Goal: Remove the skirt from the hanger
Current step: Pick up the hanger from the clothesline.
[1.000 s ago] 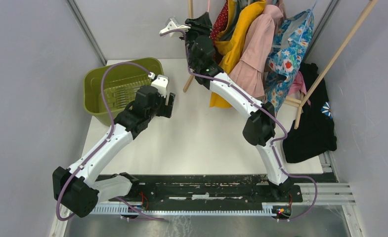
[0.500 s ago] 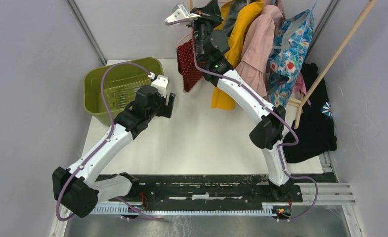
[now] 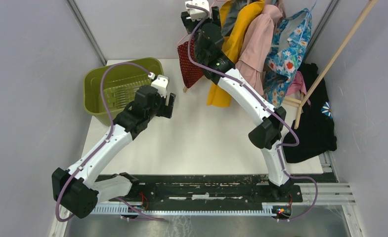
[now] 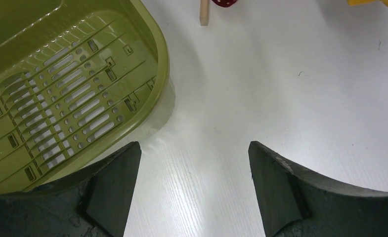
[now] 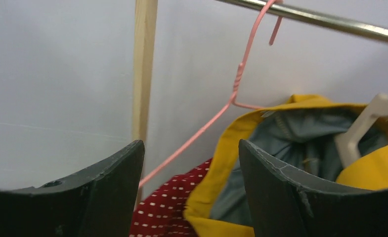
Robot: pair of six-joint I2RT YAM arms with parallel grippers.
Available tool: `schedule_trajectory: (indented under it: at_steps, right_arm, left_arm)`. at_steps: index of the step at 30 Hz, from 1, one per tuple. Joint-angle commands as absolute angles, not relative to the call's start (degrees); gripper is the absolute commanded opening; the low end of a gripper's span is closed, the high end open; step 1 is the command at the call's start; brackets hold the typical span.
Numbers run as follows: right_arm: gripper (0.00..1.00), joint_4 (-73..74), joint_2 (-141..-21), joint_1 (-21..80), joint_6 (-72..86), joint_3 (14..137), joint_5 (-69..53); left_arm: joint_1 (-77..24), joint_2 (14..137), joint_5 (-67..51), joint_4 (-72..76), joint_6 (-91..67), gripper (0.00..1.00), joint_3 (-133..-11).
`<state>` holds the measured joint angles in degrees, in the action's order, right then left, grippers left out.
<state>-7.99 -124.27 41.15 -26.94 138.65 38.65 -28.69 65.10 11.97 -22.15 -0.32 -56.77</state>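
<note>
Skirt (image 3: pixel 188 64) red, white-dotted; hanger (image 5: pixel 236 81) pink; jacket (image 3: pixel 220 95) at skirt's 3 o'clock yellow; basket (image 3: pixel 95 106) olive green; dress (image 3: pixel 290 47) blue floral.

The left tool (image 4: pixel 193 158) hangs over the white surface (image 4: pixel 290 84), fingers (image 4: pixel 112 192) spread wide, beside an olive slotted basket (image 4: pixel 163 64) (a wooden post (image 4: pixel 204 14) ends at the top edge).

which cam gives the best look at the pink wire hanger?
Right wrist. The pink wire hanger shows its hook over the metal rail, its twisted neck and one arm running down to the red dotted skirt. Top external shows at most a thin pink sliver above the skirt. Left wrist shows none of it.
</note>
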Motion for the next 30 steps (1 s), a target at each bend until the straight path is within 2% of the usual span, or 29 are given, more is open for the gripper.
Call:
schedule_trajectory:
  at_steps: [1, 6, 17, 30]
  right_arm:
    - [0.75, -9.18, -124.35, 41.10, -5.33, 140.23, 40.23]
    - [0.73, -10.39, -129.09, 40.76, -3.09, 144.53, 41.00]
    - [0.68, -23.92, -136.54, 37.66, -6.53, 148.41, 48.69]
    - [0.64, -21.00, -137.82, 32.91, 0.08, 152.09, 47.10]
  left_arm:
    - [-28.58, 63.03, 11.73, -20.08, 3.68, 0.88, -57.35]
    - [-28.58, 62.37, 11.87, -20.02, 3.85, 0.88, -56.57]
    - [-28.57, 62.10, 12.01, -19.90, 4.42, 0.89, -55.96]
    - [-28.59, 64.30, 12.86, -19.08, 4.90, 0.90, -55.61]
